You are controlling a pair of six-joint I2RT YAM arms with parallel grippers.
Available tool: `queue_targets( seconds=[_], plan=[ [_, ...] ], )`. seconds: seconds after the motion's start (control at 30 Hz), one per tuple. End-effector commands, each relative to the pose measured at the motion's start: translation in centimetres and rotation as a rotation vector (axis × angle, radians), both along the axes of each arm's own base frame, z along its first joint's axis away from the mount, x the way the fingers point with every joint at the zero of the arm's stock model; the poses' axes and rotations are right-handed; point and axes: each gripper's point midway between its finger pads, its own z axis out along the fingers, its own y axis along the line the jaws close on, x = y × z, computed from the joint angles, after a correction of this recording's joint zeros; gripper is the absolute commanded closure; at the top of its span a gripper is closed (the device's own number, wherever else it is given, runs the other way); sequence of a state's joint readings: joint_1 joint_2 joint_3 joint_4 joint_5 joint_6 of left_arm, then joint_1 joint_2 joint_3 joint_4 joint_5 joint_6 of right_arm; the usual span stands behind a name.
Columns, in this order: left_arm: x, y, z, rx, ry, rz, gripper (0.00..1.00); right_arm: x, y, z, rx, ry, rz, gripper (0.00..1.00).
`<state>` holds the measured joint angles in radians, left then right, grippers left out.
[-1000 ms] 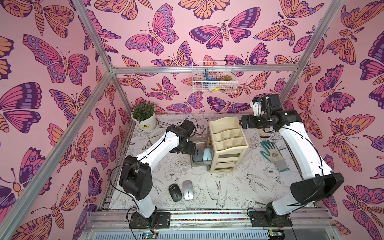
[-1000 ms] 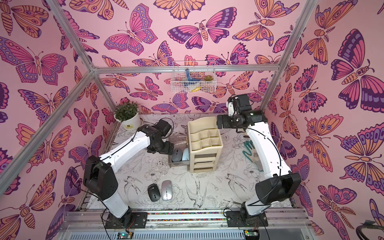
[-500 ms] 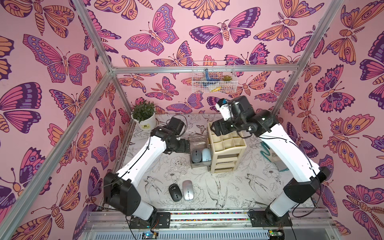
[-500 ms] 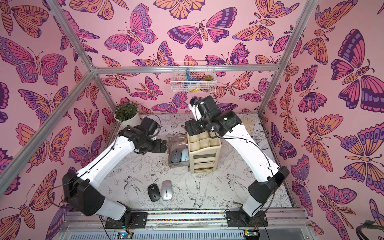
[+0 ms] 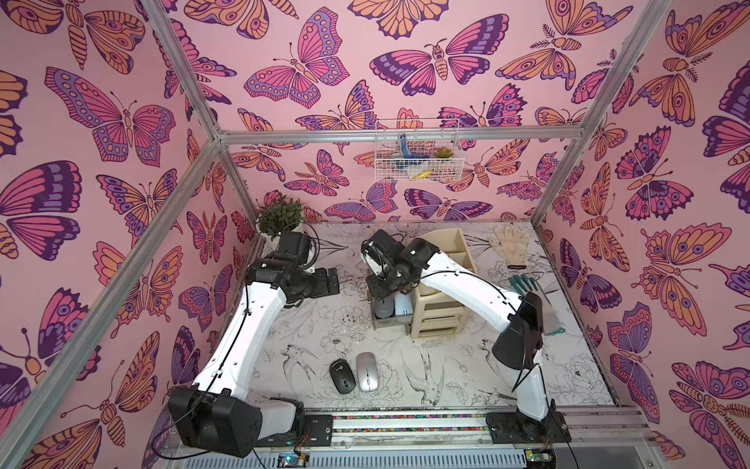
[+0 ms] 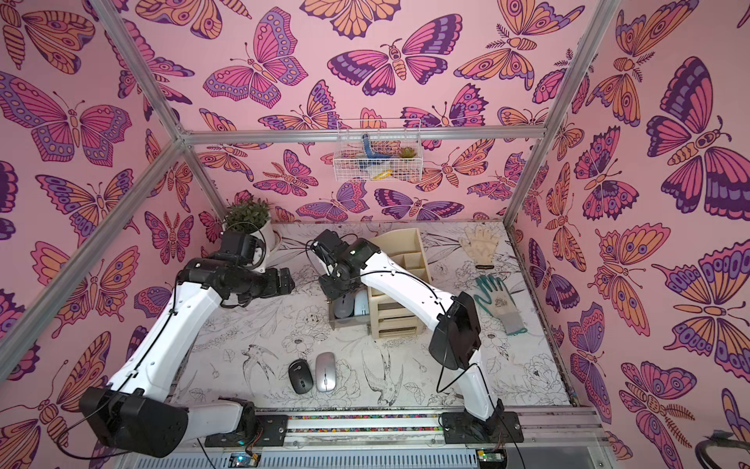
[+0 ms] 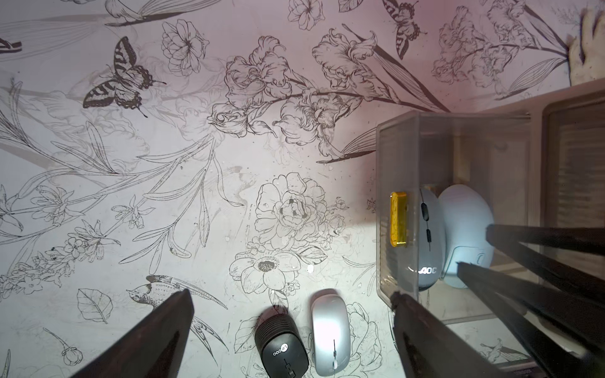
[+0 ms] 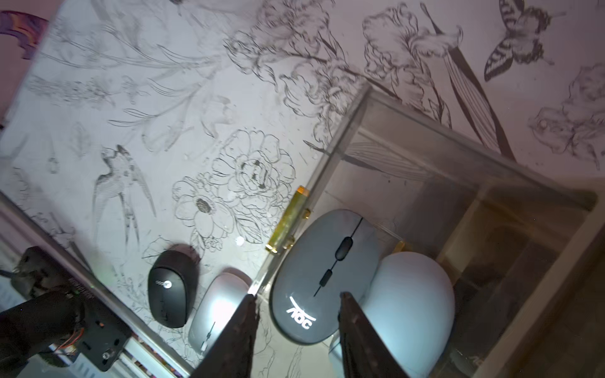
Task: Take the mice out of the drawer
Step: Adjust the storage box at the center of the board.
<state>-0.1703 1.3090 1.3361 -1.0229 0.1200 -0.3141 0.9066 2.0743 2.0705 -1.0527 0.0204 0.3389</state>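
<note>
A clear drawer (image 5: 383, 324) stands pulled out of the beige organizer (image 5: 440, 300). Two of the mice lie in it side by side, one grey (image 8: 322, 278) and one pale blue (image 8: 412, 304). My right gripper (image 8: 296, 296) hangs just over the drawer. Its jaws are partly open above the grey mouse (image 5: 383, 306), not yet down around it. A black mouse (image 5: 342, 377) and a silver mouse (image 5: 368, 371) lie on the table near the front edge. My left gripper (image 7: 291, 293) is wide open and empty, over bare table left of the drawer (image 7: 397, 203).
A potted plant (image 5: 280, 217) stands in the back left corner. A cream glove (image 5: 509, 239) and a green-and-grey glove (image 5: 531, 292) lie right of the organizer. A wire basket (image 5: 418, 156) hangs on the back wall.
My right arm swung from beside the organizer across to the drawer, and its jaws narrowed above the grey mouse. My left arm drew back leftward from the drawer, still open.
</note>
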Motion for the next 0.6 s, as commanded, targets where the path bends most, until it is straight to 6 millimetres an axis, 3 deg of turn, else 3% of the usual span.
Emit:
queue_targets(
  seconds=[0.0,0.13,0.3,0.47,0.57],
  plan=[
    [-0.8,0.2,-0.5,-0.003,0.017,-0.022,0.0,-0.2,-2.1,-1.0,-0.057,0.002,-0.089,0.54],
    [-0.7,0.0,-0.9,-0.012,0.027,-0.024,0.0,-1.1,-3.5,-2.3,-0.086,0.019,-0.114,0.51],
    [-0.6,0.2,-1.2,-0.005,0.029,-0.019,0.0,-2.2,-7.3,-2.3,-0.169,-0.003,-0.128,0.4],
    [-0.3,-0.1,-1.5,-0.016,0.04,-0.019,0.0,-3.0,-6.5,-1.7,-0.131,0.029,-0.07,0.32],
    [-0.4,0.0,-1.3,-0.015,0.033,-0.015,0.0,-3.3,-6.3,-2.6,-0.162,0.067,-0.052,0.32]
  ],
)
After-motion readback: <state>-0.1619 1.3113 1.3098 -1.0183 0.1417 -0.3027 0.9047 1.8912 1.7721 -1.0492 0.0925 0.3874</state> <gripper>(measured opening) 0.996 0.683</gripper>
